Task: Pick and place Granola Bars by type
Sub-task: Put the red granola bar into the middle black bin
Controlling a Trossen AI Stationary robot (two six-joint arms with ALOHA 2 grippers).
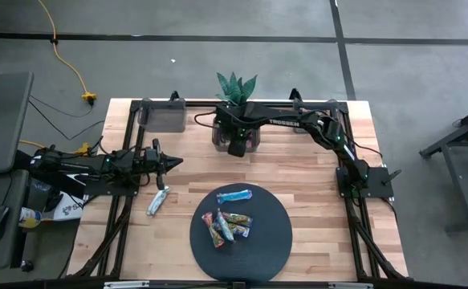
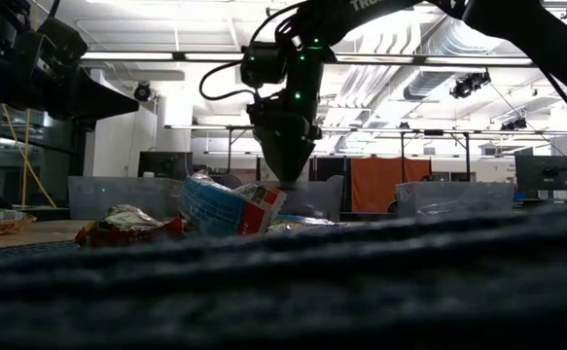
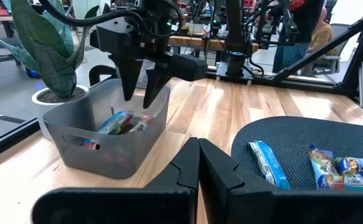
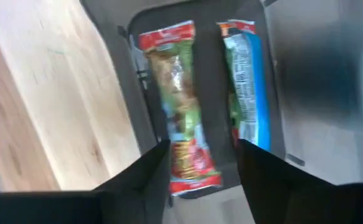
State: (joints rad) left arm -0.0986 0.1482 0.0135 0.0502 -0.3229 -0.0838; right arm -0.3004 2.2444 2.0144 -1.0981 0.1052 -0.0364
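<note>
My right gripper (image 4: pixel 200 163) hangs open, pointing down, over the middle grey bin (image 1: pixel 238 138) at the table's far side. Two bars lie flat in that bin: a red-green one (image 4: pixel 178 106) and a green-blue one (image 4: pixel 246 87); the fingers stand above them and touch nothing. My left gripper (image 1: pixel 169 163) is shut and empty, above the table's left side. On the round dark mat (image 1: pixel 274 241) lie a blue bar (image 1: pixel 235 194) and a cluster of several bars (image 1: pixel 225 225). One silver-green bar (image 1: pixel 159 201) lies on the wood left of the mat.
Another grey bin (image 1: pixel 163 115) stands at the far left and a third (image 1: pixel 323 111) at the far right. A potted plant (image 1: pixel 237 85) stands behind the middle bin. Bare wood lies between the bins and the mat.
</note>
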